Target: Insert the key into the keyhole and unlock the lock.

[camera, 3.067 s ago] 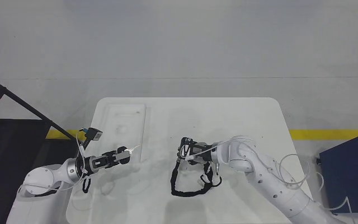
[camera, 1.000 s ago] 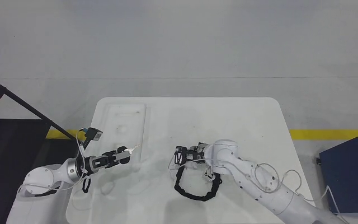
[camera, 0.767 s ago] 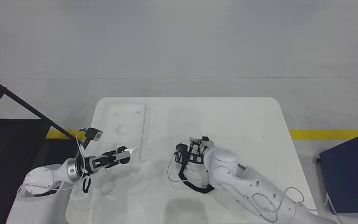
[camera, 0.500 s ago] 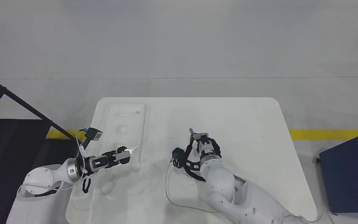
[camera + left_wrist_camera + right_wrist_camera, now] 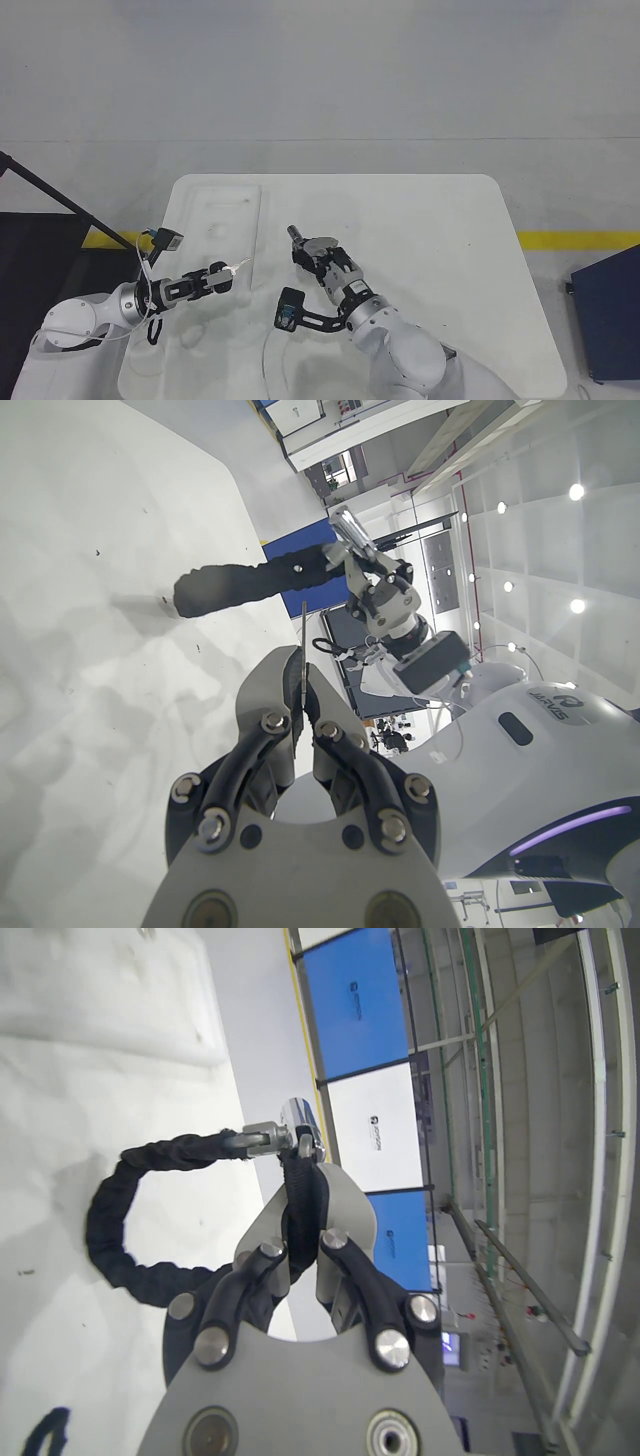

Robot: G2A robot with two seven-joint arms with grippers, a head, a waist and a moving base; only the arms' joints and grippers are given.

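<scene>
The lock is a chrome cylinder [image 5: 299, 1122] on a black fabric-covered cable [image 5: 107, 1228] that loops back under the wrist. My right gripper [image 5: 300, 1185] is shut on the cable just behind the cylinder. In the top view it [image 5: 316, 257] is held above the table's middle, the chrome cylinder [image 5: 297, 236] pointing away from the robot. My left gripper [image 5: 224, 274] hangs over the table's left part, shut on a thin flat key [image 5: 303, 635] seen edge-on. From the left wrist, the lock [image 5: 350, 534] and its cable [image 5: 235, 584] hang beyond the key tip, apart from it.
A clear shallow tray [image 5: 226, 213] lies at the back left of the white table [image 5: 440, 225]. A dark stand's pole [image 5: 60, 200] slants past the table's left side. A yellow floor line [image 5: 580, 240] runs to the right.
My right arm has lifted the lock and cable off the table and swung them up and leftward, closer to the key. The left arm and key have stayed put.
</scene>
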